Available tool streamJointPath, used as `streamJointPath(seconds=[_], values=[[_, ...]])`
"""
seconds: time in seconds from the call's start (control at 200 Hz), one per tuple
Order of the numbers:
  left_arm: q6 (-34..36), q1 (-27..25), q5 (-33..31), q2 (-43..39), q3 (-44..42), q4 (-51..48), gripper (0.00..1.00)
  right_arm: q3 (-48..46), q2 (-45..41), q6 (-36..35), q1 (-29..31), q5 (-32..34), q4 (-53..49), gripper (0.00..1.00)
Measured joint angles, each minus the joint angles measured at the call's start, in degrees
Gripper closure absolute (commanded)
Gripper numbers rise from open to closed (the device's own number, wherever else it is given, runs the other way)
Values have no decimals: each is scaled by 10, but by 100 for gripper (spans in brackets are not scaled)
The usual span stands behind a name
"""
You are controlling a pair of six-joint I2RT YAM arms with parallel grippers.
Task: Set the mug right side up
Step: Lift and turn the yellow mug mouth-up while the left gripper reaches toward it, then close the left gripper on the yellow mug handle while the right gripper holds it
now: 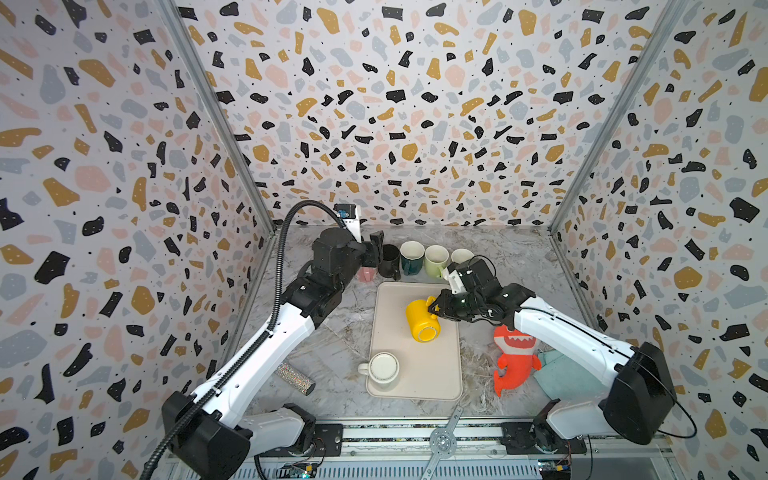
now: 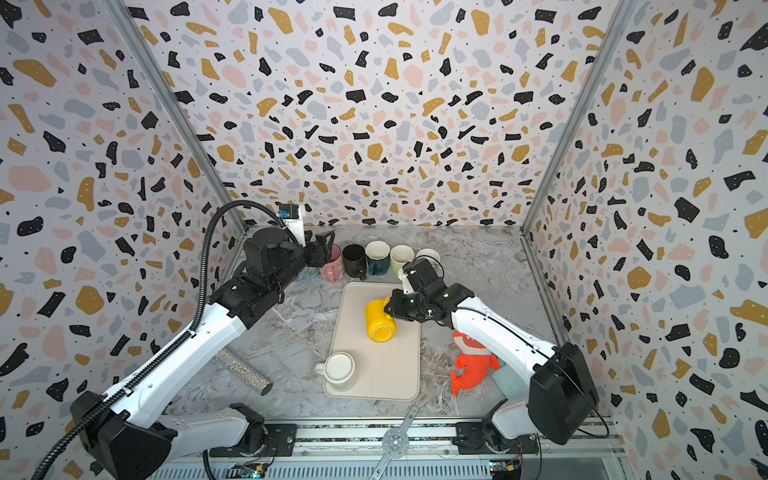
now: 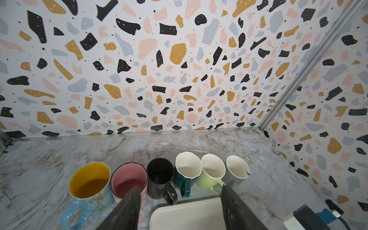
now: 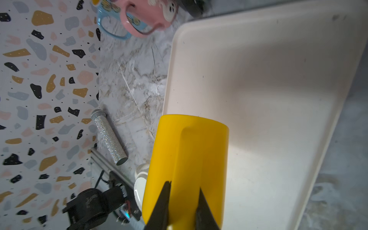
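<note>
Mug, yellow, tipped sideways over the 12 o'clock half of tray, base facing 6 o'clock. Right jaws clamp its handle, likely for leverage to swing it upright. Left jaws gape empty beside mug row at worktop's 12 o'clock.

At the right hand the yellow ceramic mug lies tilted over the cream rectangular tray, a white ceramic mug on it nearer the robot, a row of upright mugs beyond the hand.
</note>
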Motion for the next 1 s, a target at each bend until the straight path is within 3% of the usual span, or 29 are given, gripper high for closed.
streamJointPath(seconds=[0.29, 0.496, 0.766, 0.996], values=[[-4, 5, 158, 57, 85, -50, 39, -100, -117, -234, 129, 218, 181, 100], [-17, 6, 292, 107, 130, -102, 42, -163, -122, -436, 162, 338, 313, 100], [-15, 6, 412, 116, 143, -166, 41, -207, -58, -705, 178, 499, 565, 100], [-2, 6, 460, 126, 163, -212, 39, -229, 67, -982, 194, 575, 894, 100]])
